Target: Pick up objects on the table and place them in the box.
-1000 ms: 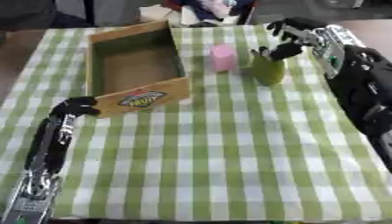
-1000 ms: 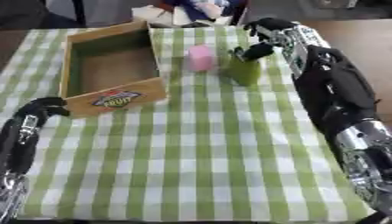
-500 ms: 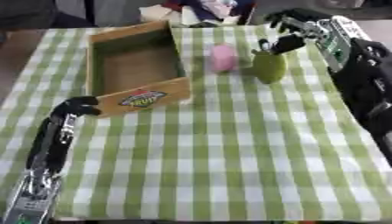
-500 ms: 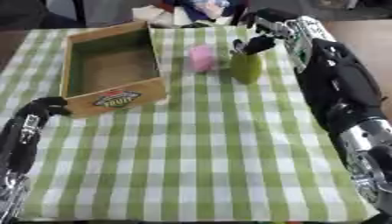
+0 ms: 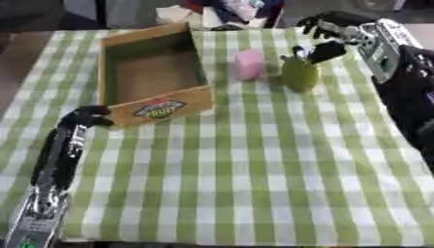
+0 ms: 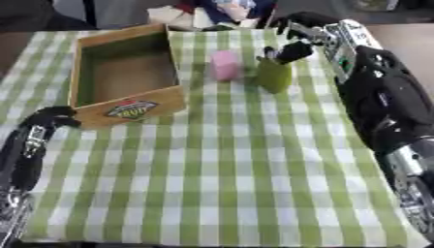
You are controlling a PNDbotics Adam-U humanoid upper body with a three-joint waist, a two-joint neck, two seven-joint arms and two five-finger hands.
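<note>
Green-and-white checked cloth covers the table (image 5: 254, 184), dark clutter past the far edge. Wooden box (image 5: 151, 80) sits at far left, open top, nothing visible inside, fruit label (image 5: 158, 108) on its near wall.

Pink object (image 5: 249, 63), small and blocky, stands upright just right of the box, apart from it. Green object (image 5: 299, 74), round and fruit-like, stands just beside the pink one on its right, not touching as far as I can tell.

Right hand (image 5: 339, 34) comes in from the upper right, above and slightly behind the green object. Fingers (image 5: 325, 50) curled downward, one dark tip at the green object's top. Contact looks likely but can't confirm; not closed around it, green body fully visible below the hand. No lift, object's base on the cloth.

Left hand (image 5: 88, 117) low at the left, next to the near-left corner of the box, forearm running to the lower left corner. Fingers look open, holding nothing; whether it touches the box wall is unclear.
</note>
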